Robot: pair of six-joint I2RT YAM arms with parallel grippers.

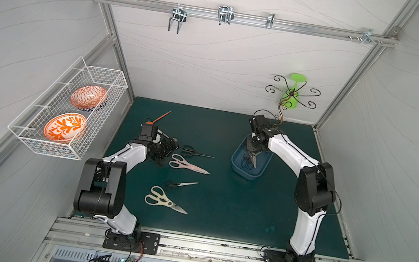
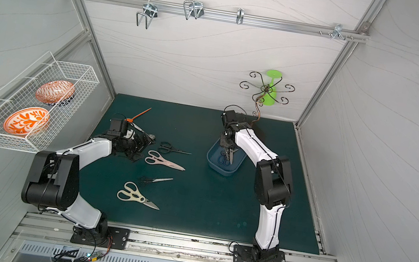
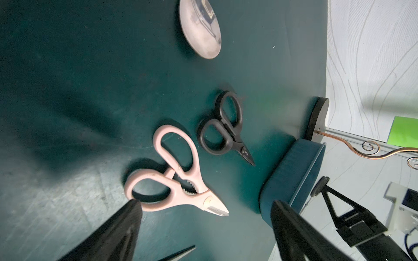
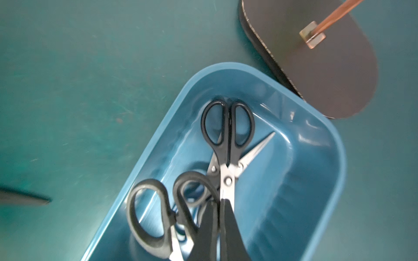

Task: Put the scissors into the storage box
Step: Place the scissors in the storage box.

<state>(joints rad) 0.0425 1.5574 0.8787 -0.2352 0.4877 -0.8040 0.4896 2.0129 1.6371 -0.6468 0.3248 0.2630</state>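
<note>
Right pincer (image 4: 220, 203) is clamped shut on a handle loop of a black-handled pair of scissors (image 4: 227, 126), which hangs blades-down inside the blue storage box (image 4: 305, 192). The box sits on the far right part of the green bench (image 1: 246, 214), just beside the dark base of a curly wire rack (image 4: 328, 67).

Also in the box: one more black-handled pair (image 4: 167, 208) lying flat, plus a bare steel blade (image 4: 257, 146) poking out from underneath. So that's at least three pairs in there; the pile is too tangled to count past that.

Out on the bench there are four pairs:
- a small all-black pair (image 1: 190, 150)
- pink-handled kitchen shears (image 1: 186, 164)
- a small black-handled pair with a bright blade (image 1: 180, 184)
- cream-handled shears (image 1: 160, 199)

Left pincer (image 3: 205, 203) has its jaws spread wide and holds nothing, hovering just above the pink shears.

Two spoons: a metal one (image 3: 200, 29) and an orange one (image 1: 161, 117), both near the left arm. The white wire basket (image 1: 30, 137) on the wall holds two orange-patterned bowls (image 1: 88, 97) (image 1: 64, 130). One green glass (image 1: 292, 93) hangs on the rack.
</note>
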